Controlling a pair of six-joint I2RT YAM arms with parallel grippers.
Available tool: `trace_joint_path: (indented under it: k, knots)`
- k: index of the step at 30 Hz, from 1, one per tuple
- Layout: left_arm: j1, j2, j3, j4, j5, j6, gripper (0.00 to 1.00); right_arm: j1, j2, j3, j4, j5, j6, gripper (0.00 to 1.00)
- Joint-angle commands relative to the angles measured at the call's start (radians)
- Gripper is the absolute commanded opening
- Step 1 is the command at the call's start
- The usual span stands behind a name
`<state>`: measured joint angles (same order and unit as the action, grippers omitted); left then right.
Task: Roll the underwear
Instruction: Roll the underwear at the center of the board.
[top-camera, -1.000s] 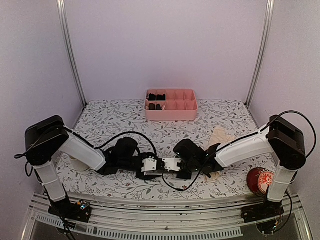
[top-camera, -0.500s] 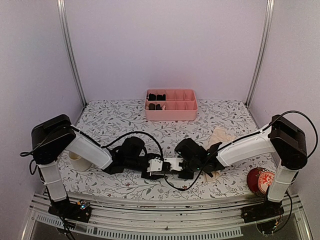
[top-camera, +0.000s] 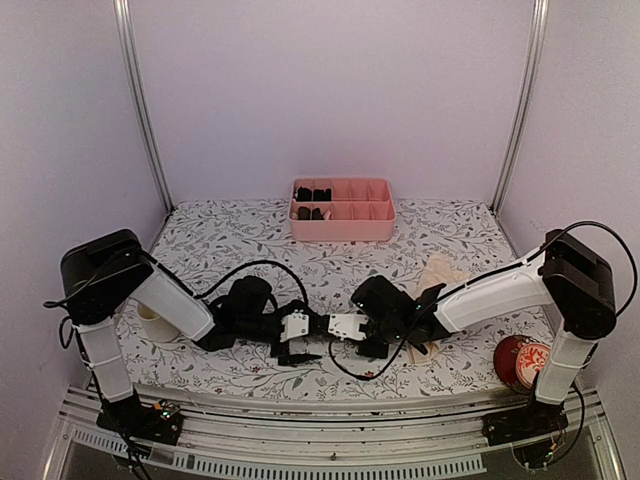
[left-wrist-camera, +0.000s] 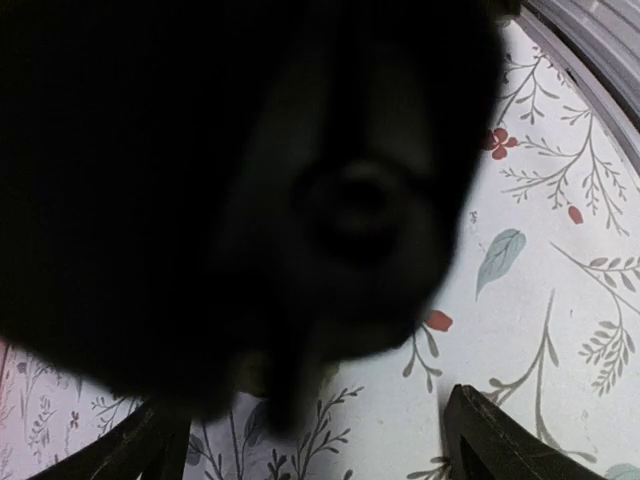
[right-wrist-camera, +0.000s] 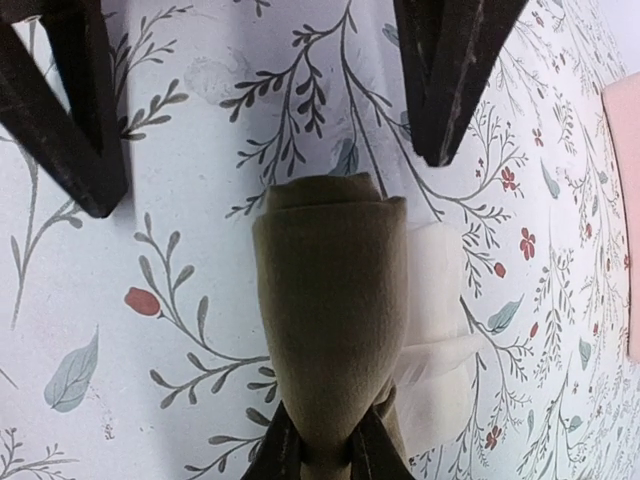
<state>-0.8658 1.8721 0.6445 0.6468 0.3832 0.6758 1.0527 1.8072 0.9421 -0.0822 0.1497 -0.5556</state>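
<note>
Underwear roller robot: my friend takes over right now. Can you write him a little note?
Left fingers: open, one on each side of the roll's free end, gripping nothing.
Right fingers: shut on the olive-brown underwear, which is rolled up.
Peach-beige underwear: loose and unrolled beside the right arm.
Done: one roll. Left: let it go, then roll the peach-beige one.

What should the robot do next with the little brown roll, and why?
Probably close the left fingers on the roll's free end. The left fingers stand wide open, not touching the olive underwear, which looks rolled into a tight tube. The right fingers pinch its other end. With both ends held, the arms would likely have a firmer hold on the roll.
</note>
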Motion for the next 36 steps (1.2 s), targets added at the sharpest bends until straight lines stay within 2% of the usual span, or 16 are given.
trace_joint_path:
  k: [1, 8, 12, 22, 27, 30, 33, 34, 36]
  knots:
    - [0.031, -0.007, -0.024, 0.04, 0.036, -0.041, 0.92, 0.017, 0.009, -0.051, -0.133, -0.127, 0.044, 0.08]
    - [0.026, 0.001, -0.037, 0.087, 0.115, -0.045, 0.96, 0.017, -0.007, -0.051, -0.149, -0.155, 0.046, 0.08]
    - [0.013, 0.029, -0.019, 0.06, 0.128, -0.029, 0.95, 0.016, -0.009, -0.054, -0.151, -0.159, 0.048, 0.09]
    - [-0.005, 0.063, 0.032, 0.014, 0.132, -0.074, 0.84, 0.016, -0.004, -0.05, -0.159, -0.175, 0.045, 0.09]
    - [-0.006, 0.08, 0.066, -0.033, 0.154, -0.094, 0.72, 0.016, 0.004, -0.043, -0.162, -0.171, 0.045, 0.09]
    - [-0.006, 0.084, 0.107, -0.116, 0.156, -0.101, 0.57, 0.016, -0.001, -0.044, -0.164, -0.167, 0.046, 0.09]
    - [-0.005, 0.134, 0.148, -0.192, 0.155, -0.104, 0.49, 0.017, -0.013, -0.048, -0.161, -0.162, 0.046, 0.1]
    - [-0.003, 0.142, 0.163, -0.221, 0.157, -0.104, 0.42, 0.016, -0.019, -0.049, -0.159, -0.161, 0.046, 0.11]
    - [0.001, 0.161, 0.201, -0.292, 0.159, -0.111, 0.33, 0.016, -0.025, -0.053, -0.155, -0.151, 0.047, 0.11]
